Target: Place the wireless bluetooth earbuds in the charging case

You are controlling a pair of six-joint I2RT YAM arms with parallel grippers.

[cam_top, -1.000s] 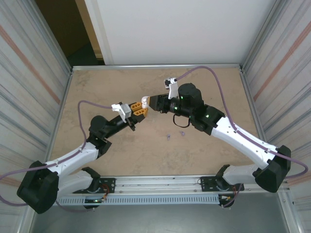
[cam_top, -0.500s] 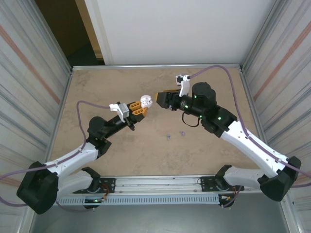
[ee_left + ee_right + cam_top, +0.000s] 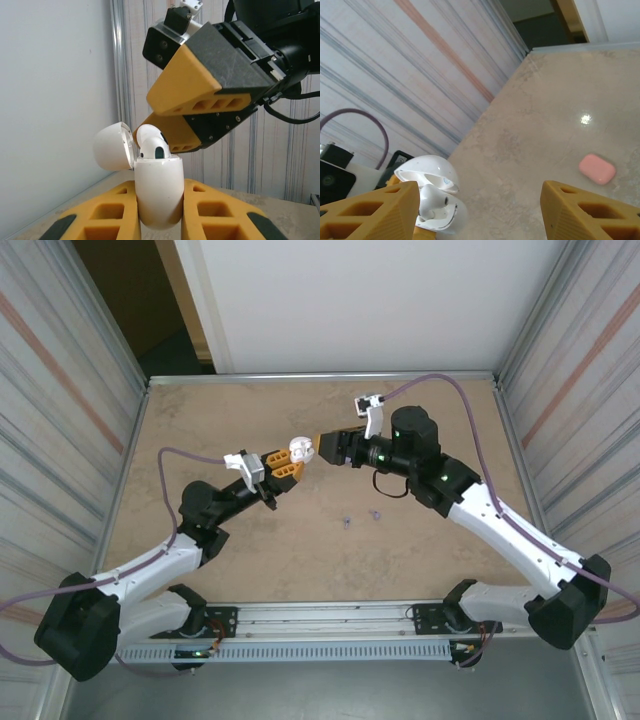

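My left gripper (image 3: 284,469) is clamped on the white charging case (image 3: 159,192) — lid hinged open, one white earbud (image 3: 151,146) standing in it, its top above the rim. The right gripper (image 3: 322,447) hangs just beside the case's open top, jaws spread apart. Two purple earbuds (image 3: 347,521) lie on the table (image 3: 200,410), well apart from the case — so does a pink case (image 3: 597,169).

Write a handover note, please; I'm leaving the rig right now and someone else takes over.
The left hand is shut on the white charging case, lid open, held off the table.
The right hand is open, close beside the case.
Done: one white earbud sits in the case; a second I cannot tell.
Left: two purple earbuds lie on the table; a closed pink case lies there too.
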